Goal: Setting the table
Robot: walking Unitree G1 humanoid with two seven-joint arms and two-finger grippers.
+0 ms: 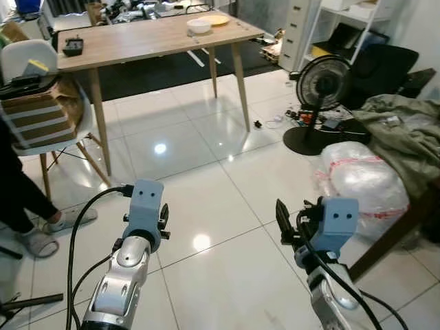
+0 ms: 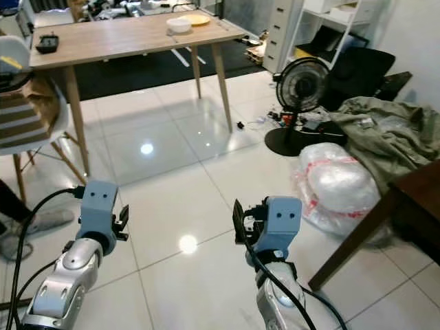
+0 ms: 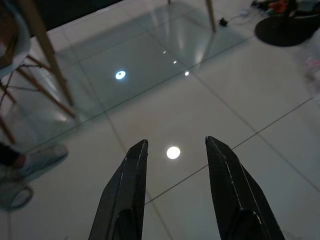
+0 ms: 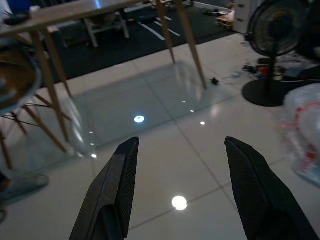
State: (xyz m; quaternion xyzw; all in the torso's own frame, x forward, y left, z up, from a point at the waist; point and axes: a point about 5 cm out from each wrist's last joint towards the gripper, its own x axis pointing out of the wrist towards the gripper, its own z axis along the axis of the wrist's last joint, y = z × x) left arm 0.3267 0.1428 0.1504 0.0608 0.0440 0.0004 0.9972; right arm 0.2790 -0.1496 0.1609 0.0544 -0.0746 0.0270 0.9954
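A wooden table point(image 1: 137, 41) stands well ahead of the robot across a glossy white tiled floor point(image 1: 206, 199). Near the table's far right corner sits a white bowl point(image 1: 199, 25), with a yellow plate point(image 1: 218, 20) just beside it toward the far edge. Close to the table's left edge lies a small black tray point(image 1: 73, 47).

Both arms are raised low in front of the robot, over bare floor and well apart from the table. The left gripper point(image 3: 175, 165) has its 2 black fingers point(image 3: 127, 195) spread apart with nothing between them. The right gripper point(image 4: 180, 170) also has its fingers point(image 4: 252, 190) wide apart and holds nothing.

A white chair point(image 1: 41, 103) with a striped cardboard box on it stands at the table's left end, and a person's leg and slippered feet point(image 1: 48, 230) show beside it. To the right stand a black floor fan point(image 1: 320, 103), a clear plastic-wrapped bundle point(image 1: 361, 179) and a heap of grey-green cloth point(image 1: 405, 130).
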